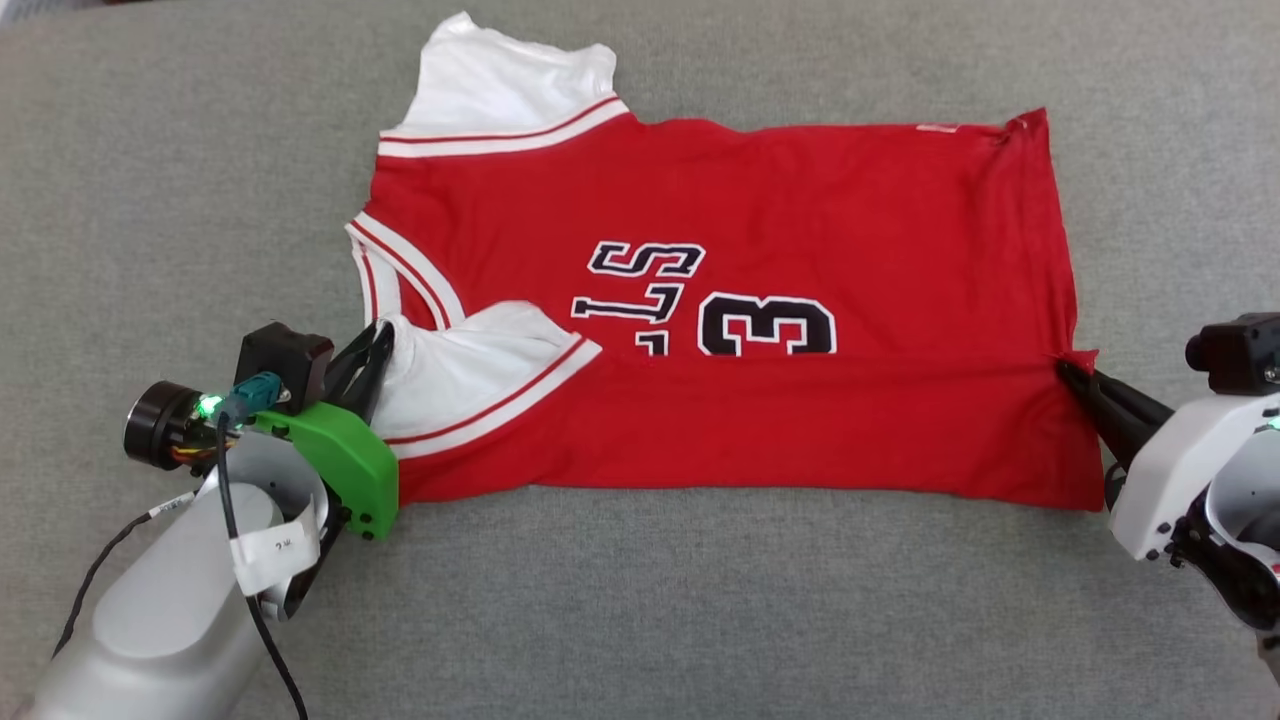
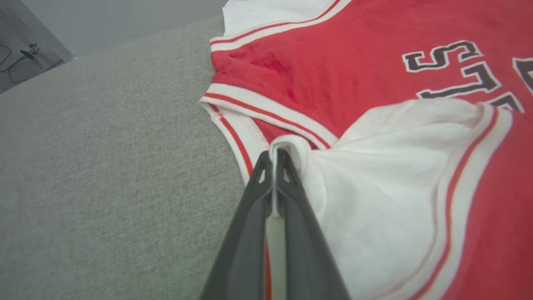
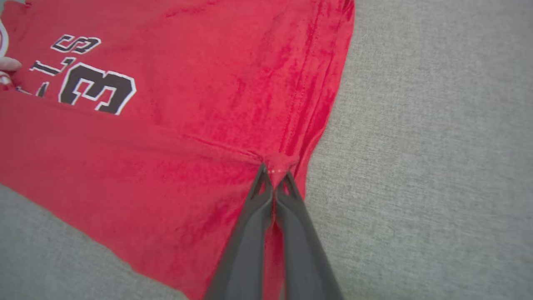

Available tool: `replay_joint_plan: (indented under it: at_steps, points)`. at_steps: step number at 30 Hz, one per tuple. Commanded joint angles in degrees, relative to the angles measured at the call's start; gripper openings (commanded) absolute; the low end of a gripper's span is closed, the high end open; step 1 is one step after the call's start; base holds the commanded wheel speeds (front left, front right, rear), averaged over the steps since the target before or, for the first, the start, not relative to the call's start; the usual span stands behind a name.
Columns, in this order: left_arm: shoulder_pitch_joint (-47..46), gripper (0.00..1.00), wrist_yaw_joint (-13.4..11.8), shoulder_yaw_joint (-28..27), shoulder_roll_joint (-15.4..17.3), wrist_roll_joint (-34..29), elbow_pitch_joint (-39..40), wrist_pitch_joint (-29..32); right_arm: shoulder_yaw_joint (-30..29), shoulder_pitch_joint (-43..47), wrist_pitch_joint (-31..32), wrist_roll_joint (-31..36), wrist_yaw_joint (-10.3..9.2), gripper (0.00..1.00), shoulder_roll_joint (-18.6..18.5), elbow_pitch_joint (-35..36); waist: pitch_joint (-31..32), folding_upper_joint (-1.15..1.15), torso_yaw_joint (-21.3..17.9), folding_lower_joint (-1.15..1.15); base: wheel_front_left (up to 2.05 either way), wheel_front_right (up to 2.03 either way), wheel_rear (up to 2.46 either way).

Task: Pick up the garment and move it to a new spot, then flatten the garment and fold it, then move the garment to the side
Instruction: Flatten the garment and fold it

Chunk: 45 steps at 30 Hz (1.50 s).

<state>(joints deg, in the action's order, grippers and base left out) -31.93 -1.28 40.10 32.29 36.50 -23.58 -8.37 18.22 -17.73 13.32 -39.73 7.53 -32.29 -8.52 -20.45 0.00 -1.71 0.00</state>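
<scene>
Head view gives us the grey cloth surface (image 1: 700,600) stretching wide, and on it the red jersey T-shirt (image 1: 720,200) lies sideways, collar to the left, its near edge folded up over part of the black "3" (image 1: 765,325). The left gripper (image 1: 385,335) is clenched on the tip of the folded white sleeve (image 1: 470,360), and the right gripper (image 1: 1065,368) is pinched tight on a red corner at the hem end.
</scene>
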Motion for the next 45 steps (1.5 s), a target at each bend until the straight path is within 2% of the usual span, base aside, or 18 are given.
replay_joint_plan:
  at_steps: [1,8,9,10,11,12,18,21,25,32,36,40,45]
  points:
    - [-1.42,0.0,0.75,0.46,-0.73,-1.19,-2.42,-0.6,0.75,-1.68,-0.58,-0.27,-0.04,0.0,0.3,-1.68,-2.85,0.0,-0.15,0.0,0.0,0.0,0.0]
    - [-2.37,0.0,3.58,2.34,-4.82,-1.15,-12.26,-3.05,5.27,-3.31,-2.18,-1.02,-0.04,0.0,0.52,-7.79,-1.54,0.0,0.95,0.0,0.0,0.0,0.0]
    - [-2.31,0.14,3.48,2.24,-5.38,-1.08,-13.42,-3.66,5.68,-3.29,-2.85,-1.24,-0.04,0.0,0.48,-8.33,-0.87,0.0,1.15,0.0,0.0,0.0,0.0]
    - [-2.2,0.76,3.41,2.1,-5.73,-1.01,-14.21,-4.13,5.62,-3.28,-3.49,-1.45,-0.04,0.0,0.53,-8.86,-0.24,0.0,1.22,0.0,0.0,0.0,0.0]
    - [-2.07,1.0,3.72,2.02,-6.06,-0.82,-14.92,-4.54,5.43,-3.22,-4.23,-1.63,-0.04,0.46,0.55,-9.24,0.45,0.0,1.39,0.0,0.0,0.0,0.0]
    - [-2.17,1.0,3.86,1.83,-6.16,-0.78,-15.24,-4.91,5.22,-3.12,-4.95,-1.7,-0.04,1.0,0.49,-9.29,1.03,0.0,1.61,0.0,0.0,0.0,0.0]
    - [-4.1,1.0,4.76,-0.4,-4.35,-0.38,-13.6,-6.06,3.16,-1.19,-8.34,-1.52,-0.04,1.0,-0.71,-7.86,5.06,0.0,3.05,0.0,0.0,0.0,0.0]
    - [-5.65,1.0,6.22,-0.77,-2.17,0.94,-11.13,-3.3,2.02,0.03,-8.57,-0.9,-0.04,1.0,-1.14,-6.54,6.59,0.0,3.57,0.0,0.0,0.0,0.0]
    - [-8.35,1.0,7.73,-0.2,0.46,4.3,-7.18,6.06,0.03,1.18,-8.32,-0.23,-0.04,1.0,-1.01,-5.0,7.76,0.0,4.16,0.0,0.0,0.0,0.0]
    - [-11.2,1.0,8.62,2.79,3.87,16.15,0.64,31.92,-2.11,1.67,-7.09,1.11,-0.04,1.0,-0.24,-3.4,7.79,0.0,4.47,0.0,0.0,0.0,0.0]
    - [-11.55,1.0,8.68,4.94,5.6,20.75,4.32,43.08,-2.65,1.32,-6.5,1.58,-0.04,1.0,0.36,-2.78,6.87,0.0,4.06,0.0,0.0,0.0,0.0]
    - [-10.53,1.0,8.42,6.86,7.11,22.47,6.19,49.29,-2.67,0.78,-5.94,1.78,-0.04,1.0,0.96,-2.5,5.64,0.0,3.23,0.0,0.0,0.0,0.0]
    - [-8.13,1.0,7.34,7.66,7.43,23.64,5.63,50.88,-2.04,-0.34,-5.53,1.93,-0.04,1.0,1.69,-2.43,3.68,0.0,1.89,0.0,0.0,0.0,0.0]
